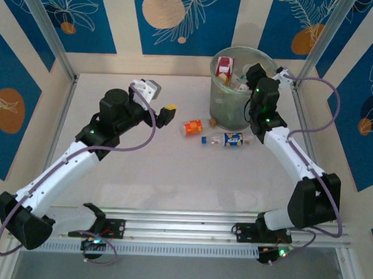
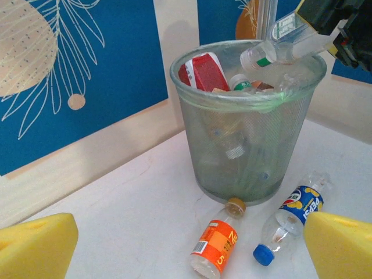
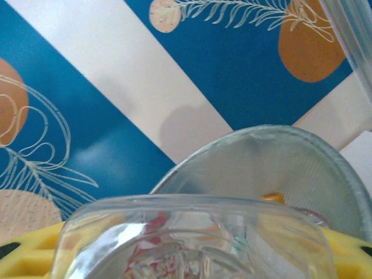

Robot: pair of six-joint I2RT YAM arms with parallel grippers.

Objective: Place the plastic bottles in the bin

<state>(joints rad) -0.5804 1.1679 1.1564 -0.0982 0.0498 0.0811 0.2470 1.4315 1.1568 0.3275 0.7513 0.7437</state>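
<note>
Beside the bin (image 2: pixel 244 151): two bottles (image 2: pixel 214 247) (image 2: pixel 295 212); right jaws grip third bottle (image 2: pixel 285 38), left gape empty

White table (image 1: pixel 172 182); blue wall panels (image 1: pixel 211 28) with orange discs, leaf outlines; metal frame posts (image 1: pixel 45 29).

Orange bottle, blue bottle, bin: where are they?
Orange bottle (image 2: pixel 215 245), left wrist view, on its orange label.
Blue bottle (image 2: pixel 302 202), left wrist view, on its blue label.
Bin (image 2: pixel 232 145), left wrist view, on its front wall.
</note>
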